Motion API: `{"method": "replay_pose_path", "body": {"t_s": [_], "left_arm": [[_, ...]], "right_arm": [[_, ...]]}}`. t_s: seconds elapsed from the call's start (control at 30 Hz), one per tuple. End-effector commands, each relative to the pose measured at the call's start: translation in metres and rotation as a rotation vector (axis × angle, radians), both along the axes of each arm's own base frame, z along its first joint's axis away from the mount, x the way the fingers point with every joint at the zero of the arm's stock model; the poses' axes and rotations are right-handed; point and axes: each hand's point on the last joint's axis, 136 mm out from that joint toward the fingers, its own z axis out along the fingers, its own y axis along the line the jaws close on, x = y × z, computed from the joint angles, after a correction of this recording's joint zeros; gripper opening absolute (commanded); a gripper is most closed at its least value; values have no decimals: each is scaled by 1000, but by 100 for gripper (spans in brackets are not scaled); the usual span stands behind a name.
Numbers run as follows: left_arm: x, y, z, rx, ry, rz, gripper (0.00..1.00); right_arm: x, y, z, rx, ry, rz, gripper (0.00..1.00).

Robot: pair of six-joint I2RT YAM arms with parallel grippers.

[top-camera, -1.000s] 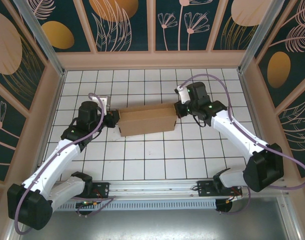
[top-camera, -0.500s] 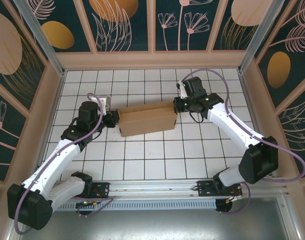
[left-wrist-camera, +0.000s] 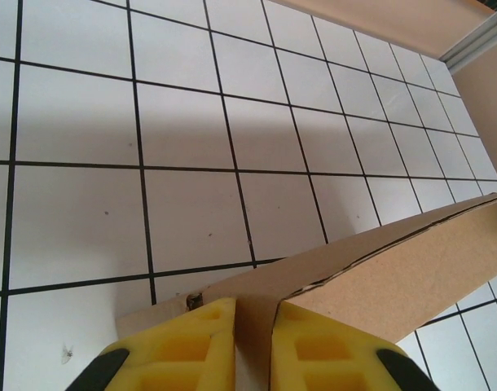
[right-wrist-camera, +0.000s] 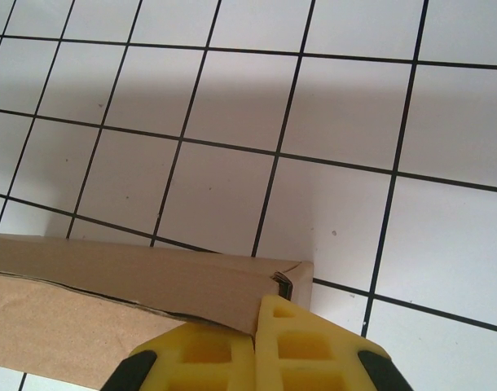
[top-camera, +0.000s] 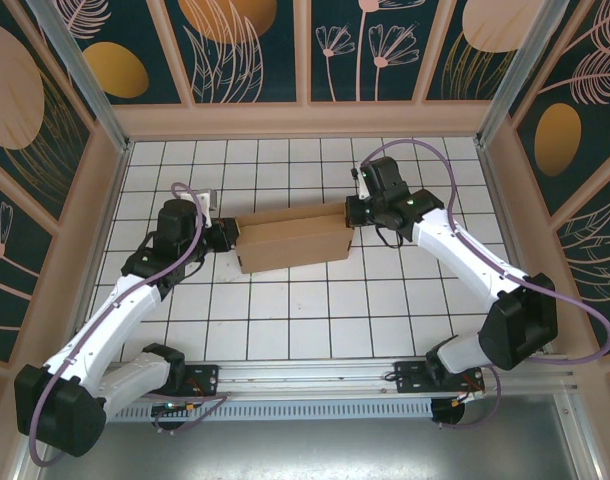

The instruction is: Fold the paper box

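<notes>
The paper box (top-camera: 293, 238) is a compact brown cardboard rectangle lying mid-table, long side running left to right. My left gripper (top-camera: 228, 236) is at its left end. In the left wrist view the gripper (left-wrist-camera: 254, 346) is shut on a cardboard wall of the box (left-wrist-camera: 411, 269), which stands between the yellow fingers (left-wrist-camera: 183, 346). My right gripper (top-camera: 353, 212) is at the box's far right corner. In the right wrist view the right gripper (right-wrist-camera: 255, 350) is shut, fingers together, its tips against the end of the box (right-wrist-camera: 126, 277) by the folded corner.
The table (top-camera: 315, 310) is white tile with a black grid. Low tan walls (top-camera: 305, 122) enclose it at the back and both sides. A metal rail (top-camera: 315, 372) with the arm bases runs along the near edge.
The right wrist has swung toward the back wall, and its gripper has slid a little along the box's right end. The left gripper and the box have barely moved.
</notes>
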Motion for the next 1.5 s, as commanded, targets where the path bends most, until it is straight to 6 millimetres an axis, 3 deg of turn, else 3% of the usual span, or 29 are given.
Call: {"method": "replay_pose_path", "body": {"t_s": [0.0,0.27,0.43,0.9,1.0,1.27,1.47], "left_arm": [[0,-11,11,-39,-10,-41,15],[-1,-5,-12,-27,-5,-13,12],[-4,-7,-10,-91,-33,-1,11],[-17,4,-46,-67,7,38,12],[-17,7,-45,-61,0,52,13],[-20,9,-58,-87,40,80,15],[-31,2,-83,-182,118,86,17]], "right_arm": [[-15,11,-12,-3,39,46,0],[-16,14,-13,-24,19,55,0],[-18,13,-14,-46,-14,50,0],[-24,12,-6,-12,-147,55,0],[-27,11,-5,7,-195,64,0],[-32,7,-19,4,-232,75,0],[-42,13,-26,23,-308,92,0]]}}
